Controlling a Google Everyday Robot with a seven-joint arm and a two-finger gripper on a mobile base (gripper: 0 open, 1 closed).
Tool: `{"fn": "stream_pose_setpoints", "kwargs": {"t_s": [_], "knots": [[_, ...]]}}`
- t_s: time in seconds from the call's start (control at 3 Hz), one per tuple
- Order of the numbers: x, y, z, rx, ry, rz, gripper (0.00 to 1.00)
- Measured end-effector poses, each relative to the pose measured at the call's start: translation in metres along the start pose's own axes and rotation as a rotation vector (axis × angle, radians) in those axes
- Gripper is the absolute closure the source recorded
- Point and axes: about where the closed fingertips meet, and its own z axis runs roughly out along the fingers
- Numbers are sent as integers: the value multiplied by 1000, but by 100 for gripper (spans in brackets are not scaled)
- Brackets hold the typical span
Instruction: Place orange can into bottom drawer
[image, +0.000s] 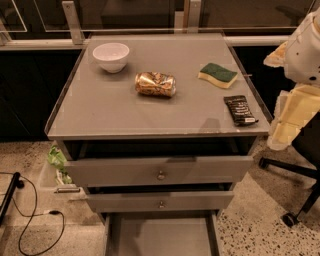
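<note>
The orange can (155, 84) lies on its side near the middle of the grey cabinet top (125, 115). It is dented and shiny. The bottom drawer (160, 239) is pulled out at the bottom of the view, and its flat grey floor is bare. My gripper (287, 122) hangs at the right edge of the view, beside the cabinet's right side. It is well to the right of the can, apart from it, and holds nothing that I can see.
A white bowl (111, 56) stands at the back left of the top. A green and yellow sponge (217, 75) lies at the back right, a black snack wrapper (240, 110) near the right edge. Two upper drawer fronts with knobs (160, 175) stick out slightly. A chair base (292, 200) stands at the right, cables (30, 220) lie at the left.
</note>
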Motion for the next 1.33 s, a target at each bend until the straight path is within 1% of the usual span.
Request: {"fn": "stream_pose_setpoints", "kwargs": {"t_s": [0.33, 0.67, 1.0, 1.33], "knots": [[0, 0, 0, 0, 0, 0, 0], [-9, -15, 5, 25, -12, -23, 0], [-31, -45, 20, 66, -69, -77, 0], [-57, -76, 46, 77, -170, -110, 0]]}}
